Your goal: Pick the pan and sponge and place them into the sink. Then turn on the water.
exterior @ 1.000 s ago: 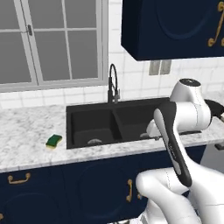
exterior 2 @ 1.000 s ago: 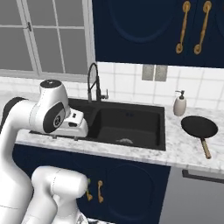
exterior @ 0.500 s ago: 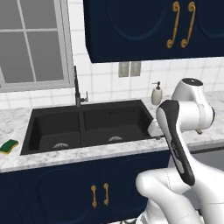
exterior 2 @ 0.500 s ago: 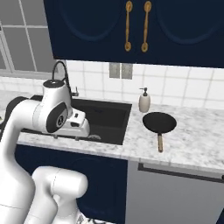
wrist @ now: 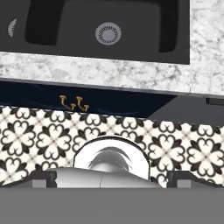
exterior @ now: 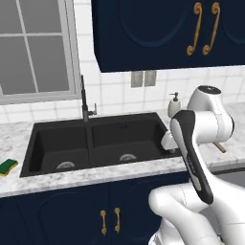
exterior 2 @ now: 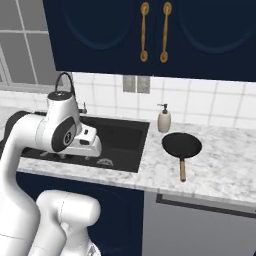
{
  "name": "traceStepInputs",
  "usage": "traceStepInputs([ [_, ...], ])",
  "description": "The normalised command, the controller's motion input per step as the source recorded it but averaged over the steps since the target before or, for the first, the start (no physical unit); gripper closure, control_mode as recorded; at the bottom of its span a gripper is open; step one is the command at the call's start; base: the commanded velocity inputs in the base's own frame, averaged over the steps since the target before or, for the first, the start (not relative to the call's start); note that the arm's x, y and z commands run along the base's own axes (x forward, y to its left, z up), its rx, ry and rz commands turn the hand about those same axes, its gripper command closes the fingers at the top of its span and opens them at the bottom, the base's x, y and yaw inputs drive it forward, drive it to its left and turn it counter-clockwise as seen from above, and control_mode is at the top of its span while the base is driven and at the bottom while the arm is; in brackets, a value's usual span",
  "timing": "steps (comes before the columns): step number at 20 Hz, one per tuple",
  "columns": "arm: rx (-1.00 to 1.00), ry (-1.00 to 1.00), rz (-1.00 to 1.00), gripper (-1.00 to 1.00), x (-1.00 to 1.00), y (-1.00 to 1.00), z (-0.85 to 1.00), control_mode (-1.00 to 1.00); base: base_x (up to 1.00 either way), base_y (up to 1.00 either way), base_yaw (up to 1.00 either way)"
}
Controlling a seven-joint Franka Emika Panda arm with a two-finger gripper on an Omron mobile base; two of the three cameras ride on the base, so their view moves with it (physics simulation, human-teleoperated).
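Observation:
The black pan (exterior 2: 181, 145) lies on the marble counter right of the sink, its tan handle (exterior 2: 182, 170) pointing toward the front edge; a bit of that handle (exterior: 220, 147) peeks out behind my arm. At the far left of the counter sits the green and yellow sponge (exterior: 7, 166). The black double-basin sink (exterior: 95, 143) has a dark arched faucet (exterior: 85, 99) behind its divider, and no stream runs from it. My gripper (exterior 2: 95, 149) hangs in front of the counter, well left of the pan. It is open and empty (wrist: 112, 180), looking down at my own base and the patterned floor.
A white soap dispenser (exterior 2: 164, 119) stands against the tiled wall just behind the pan. Navy cabinets with gold handles (exterior 2: 154, 31) hang overhead. Below the counter edge are cabinet doors (wrist: 72, 103) and a patterned tile floor (wrist: 39, 140).
The base has driven to the right, so the whole scene has slid left in both base views. The arm keeps its pose and the gripper stays open.

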Motion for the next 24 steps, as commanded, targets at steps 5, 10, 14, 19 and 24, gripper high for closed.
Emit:
traceStepInputs([
  [5, 0.00, 0.00, 0.00, -1.00, 0.00, 0.00, 0.00, 1.00, 0.70, 0.00, 0.00],
  [10, 0.00, 0.00, 0.00, -1.00, 0.00, 0.00, 0.00, 1.00, 0.51, 0.00, 0.00],
  [14, 0.00, -0.01, 0.00, -1.00, 0.04, -0.01, -0.12, -1.00, 0.04, 0.00, 0.00],
  [19, 0.00, 0.00, 0.00, -1.00, 0.00, -0.12, -0.11, -1.00, 0.00, 0.00, 0.00],
  [24, 0.00, -0.01, 0.00, -1.00, 0.00, -0.44, -0.19, -1.00, 0.00, 0.00, 0.00],
])
